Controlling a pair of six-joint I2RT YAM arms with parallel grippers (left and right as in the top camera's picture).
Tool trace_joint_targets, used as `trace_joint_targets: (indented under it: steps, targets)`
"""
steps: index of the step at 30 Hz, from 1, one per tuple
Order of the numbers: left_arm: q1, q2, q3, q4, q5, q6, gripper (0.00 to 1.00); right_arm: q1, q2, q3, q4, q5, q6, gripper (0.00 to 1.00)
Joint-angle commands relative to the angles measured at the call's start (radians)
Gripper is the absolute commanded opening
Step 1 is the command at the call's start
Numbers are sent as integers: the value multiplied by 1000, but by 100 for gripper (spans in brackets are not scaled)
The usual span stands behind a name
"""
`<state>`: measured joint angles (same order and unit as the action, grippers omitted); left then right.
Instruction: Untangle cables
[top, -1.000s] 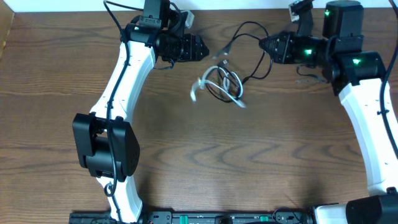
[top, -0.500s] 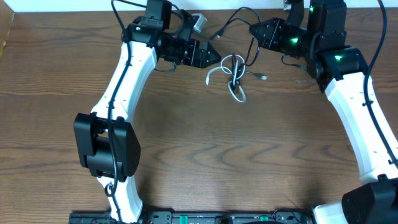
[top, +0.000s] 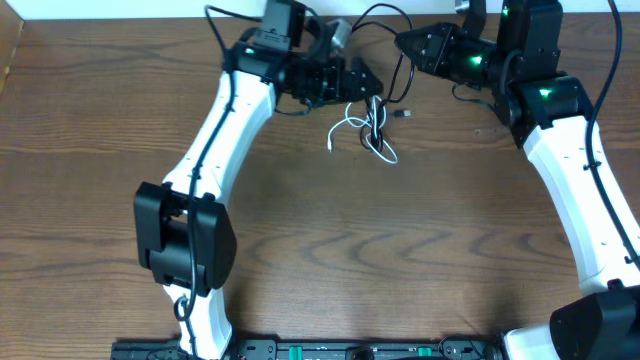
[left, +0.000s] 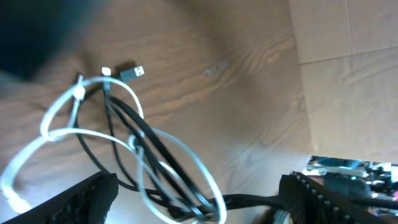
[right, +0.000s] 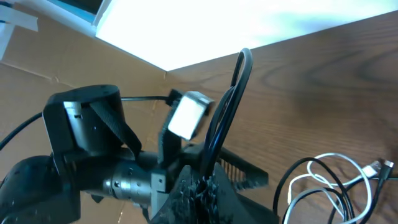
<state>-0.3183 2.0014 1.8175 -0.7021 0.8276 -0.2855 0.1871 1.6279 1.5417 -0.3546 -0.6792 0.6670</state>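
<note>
The black cable (top: 376, 118) and the white cable (top: 348, 127) hang tangled in loops above the table near its far edge. My left gripper (top: 367, 81) is open, just left of and above the tangle. In the left wrist view its fingers (left: 196, 190) straddle the looped white cable (left: 62, 112) and black cable (left: 149, 137). My right gripper (top: 402, 42) is shut on the black cable, which arcs up from its closed fingers (right: 208, 183) in the right wrist view (right: 233, 93). A black plug end (top: 404, 113) hangs to the right of the tangle.
A wooden table (top: 330, 250) lies below the cables. Its far edge and a white surface (left: 348, 74) lie close behind both grippers. Thick black arm wires (top: 225, 15) loop over the left arm. The left arm's wrist (right: 93, 137) shows close in the right wrist view.
My left gripper moved right, up to the tangle. The tangle shifted right and toward the far edge. My right gripper moved left and back early on, then held still.
</note>
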Motion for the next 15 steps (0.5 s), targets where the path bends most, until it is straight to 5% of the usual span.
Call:
trace_joint_targets:
  steps: [1, 8, 15]
  targets:
    - [0, 34, 0, 2, -25, -140, 87, -4, -6, 3, 3, -23, 9, 1]
    - [-25, 116, 0, 4, 5, -173, 80, -4, -6, 3, 3, -23, 9, 1]
    - [-1, 129, 2, 62, 34, -173, 8, -11, -6, 3, -50, -8, -34, 1]
